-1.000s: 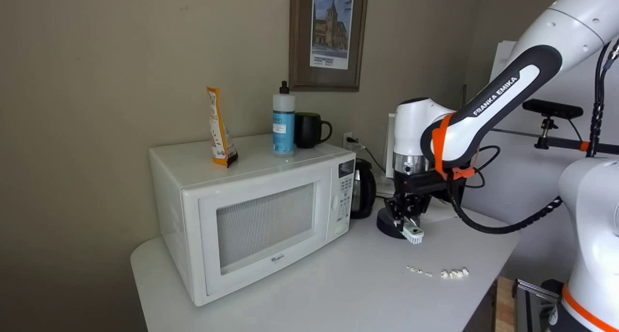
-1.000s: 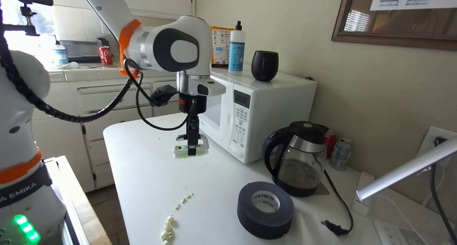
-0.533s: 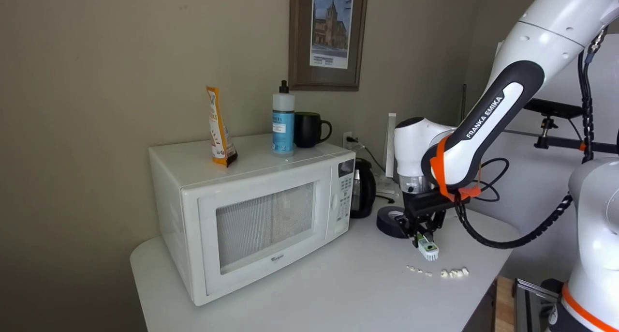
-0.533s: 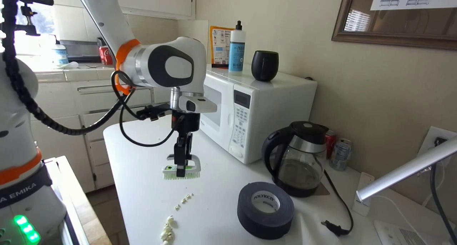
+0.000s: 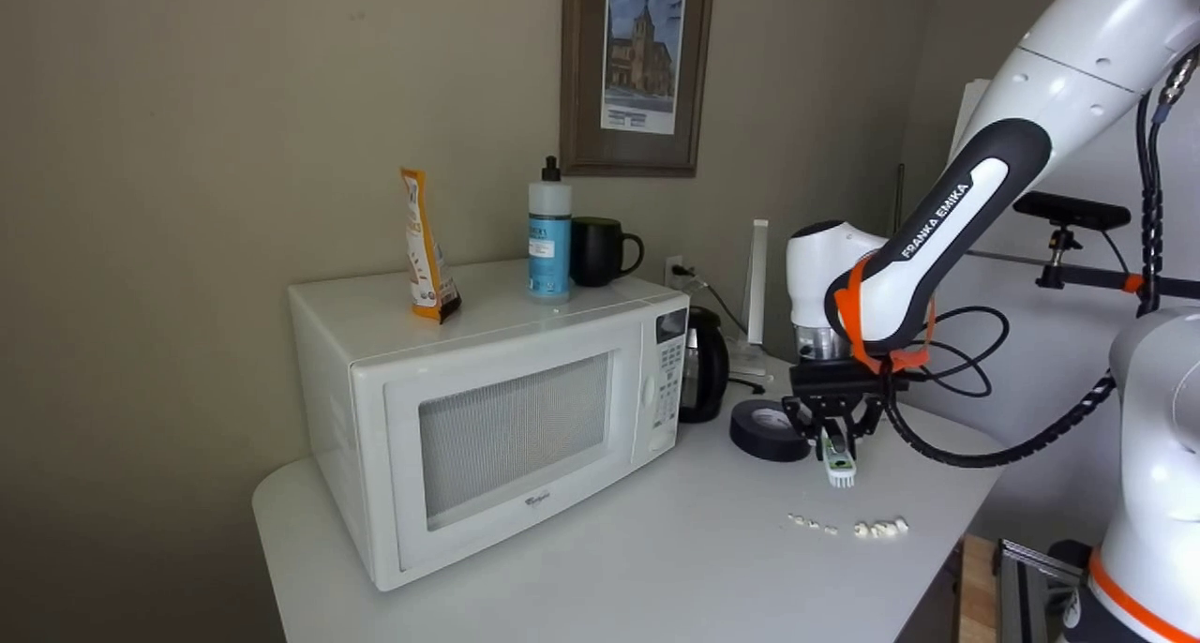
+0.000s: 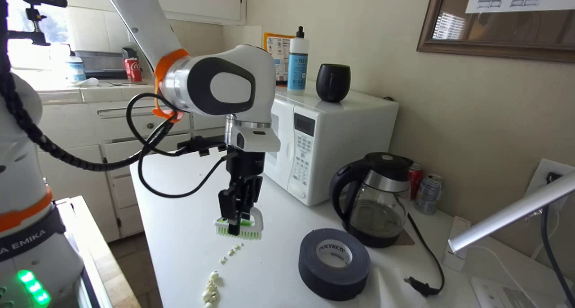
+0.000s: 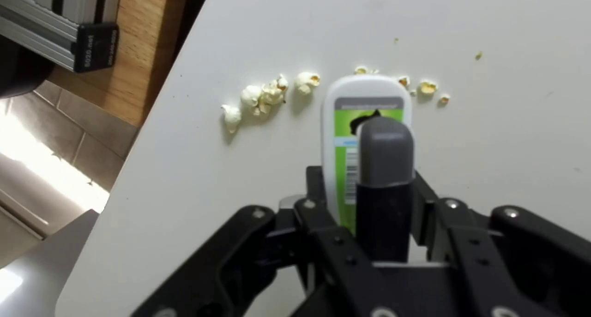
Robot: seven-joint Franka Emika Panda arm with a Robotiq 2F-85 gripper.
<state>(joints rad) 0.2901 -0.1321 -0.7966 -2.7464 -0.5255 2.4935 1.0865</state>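
My gripper (image 7: 367,185) is shut on a white scrub brush (image 7: 328,123) with a green label and a handle. The fingers stand on both sides of the brush. In both exterior views the brush (image 6: 254,231) (image 5: 841,475) hangs level, bristles down, and appears to be above the white table. Popcorn pieces (image 7: 261,97) lie in a loose line on the table just beyond the brush in the wrist view. Smaller crumbs (image 7: 427,87) lie to the right, some partly hidden behind the brush tip. The popcorn also shows in both exterior views (image 6: 210,291) (image 5: 881,530).
A roll of black tape (image 6: 334,276) lies beside the gripper. A glass kettle (image 6: 379,213) and a white microwave (image 5: 525,437) stand behind. A mug (image 5: 595,254), a blue-labelled bottle (image 5: 549,249) and an orange bag (image 5: 428,268) stand on the microwave. The table edge (image 7: 152,109) is near the popcorn.
The gripper has moved down and closer to the popcorn with the brush in it, and has turned a little at the wrist. The popcorn has not moved.
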